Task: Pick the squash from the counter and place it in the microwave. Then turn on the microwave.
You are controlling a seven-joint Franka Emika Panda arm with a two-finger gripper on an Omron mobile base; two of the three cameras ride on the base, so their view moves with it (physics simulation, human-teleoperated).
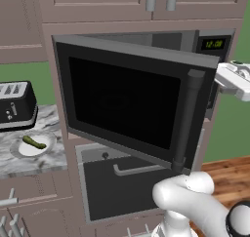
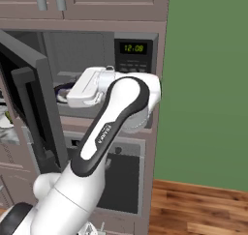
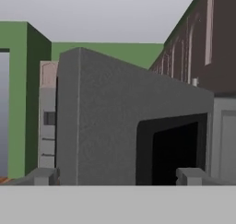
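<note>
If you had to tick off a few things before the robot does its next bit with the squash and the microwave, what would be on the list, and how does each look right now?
1. Microwave door swung open: ok.
2. Gripper open and holding nothing: ok; the finger tips stand wide apart in the hand view.
3. Squash located: ok, lying on a white plate on the counter, beside the toaster.
4. Squash already in the microwave: not ok, not yet picked.
5. Room inside the microwave: cannot tell; the arm hides most of the cavity in the right base view.
6. Microwave powered: ok, its green display is lit.
</note>
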